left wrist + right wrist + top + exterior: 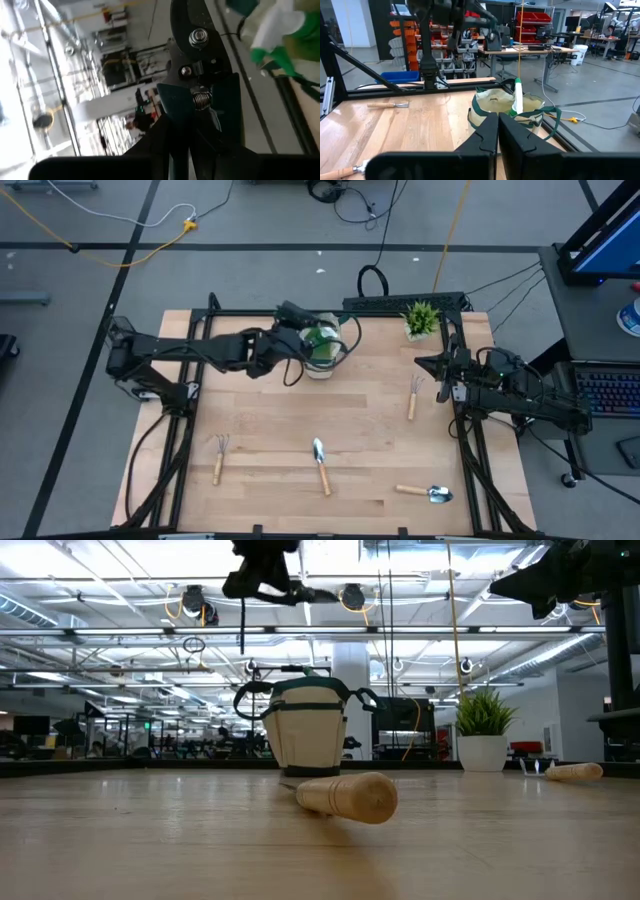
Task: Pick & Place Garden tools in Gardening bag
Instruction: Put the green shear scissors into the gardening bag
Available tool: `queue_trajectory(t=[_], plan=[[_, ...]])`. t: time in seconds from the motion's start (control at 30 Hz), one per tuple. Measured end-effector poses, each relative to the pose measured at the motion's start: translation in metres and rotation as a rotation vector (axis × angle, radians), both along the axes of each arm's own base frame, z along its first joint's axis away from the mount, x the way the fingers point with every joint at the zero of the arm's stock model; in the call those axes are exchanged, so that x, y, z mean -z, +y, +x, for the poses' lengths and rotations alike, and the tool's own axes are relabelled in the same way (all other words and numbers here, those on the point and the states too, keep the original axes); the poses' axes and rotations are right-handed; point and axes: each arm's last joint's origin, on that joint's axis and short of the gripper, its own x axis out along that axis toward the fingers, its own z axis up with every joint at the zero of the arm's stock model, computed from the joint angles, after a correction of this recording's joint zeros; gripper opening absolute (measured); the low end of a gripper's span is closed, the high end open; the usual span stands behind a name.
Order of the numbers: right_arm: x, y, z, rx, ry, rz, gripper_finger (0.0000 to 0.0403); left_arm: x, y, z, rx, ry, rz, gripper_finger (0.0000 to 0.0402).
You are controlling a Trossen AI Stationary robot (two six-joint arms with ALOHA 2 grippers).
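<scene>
Holding the pruning shears (200, 65) clamped in its closed fingers, the left gripper (290, 320) hangs above the gardening bag (322, 348), at the far middle of the counter (300, 410). Judged from the high position: the shears are carried over the open mouth so they can drop straight in rather than snag on the loop handles. In the left wrist view, pivot bolt, spring and dark handles run between the fingers; blades point away from the wrist.

Bag stands upright, mouth open, with something green and white poking out of it (518, 97), probably the spray bottle.

Right gripper (447, 370) is shut on nothing, parked by the right edge of the counter, near a fork rake (413, 395); likely waiting clear of the left arm's path.

Still lying flat on the counter: second fork rake (219, 458) near-left, trowel (321, 463) near-middle, another trowel (425, 493) near-right. All well apart from the bag. Potted plant (421, 319) sits at the far right, not part of the job.

No brand, label or writing can be read on any item.
</scene>
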Motion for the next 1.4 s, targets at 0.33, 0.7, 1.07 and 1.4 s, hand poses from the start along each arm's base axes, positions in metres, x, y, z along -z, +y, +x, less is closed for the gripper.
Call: queue_trajectory(t=[0.33, 0.7, 1.07, 1.4], plan=[[0.001, 0.0, 0.0, 0.0, 0.012, 0.01, 0.0004, 0.031, 0.011, 0.009, 0.106, 0.228, -0.081, 0.0049], [0.002, 0.0, 0.0, 0.004, 0.022, 0.014, 0.0004, 0.066, 0.026, 0.019, 0.131, 0.463, -0.111, 0.0049], [0.002, -0.002, 0.0, 0.055, 0.019, 0.032, 0.0004, 0.082, 0.034, 0.027, 0.182, 0.607, -0.082, 0.0049], [0.002, -0.002, 0.0, 0.055, 0.016, 0.038, 0.0004, 0.116, 0.037, 0.039, 0.17, 0.768, -0.054, 0.0053]])
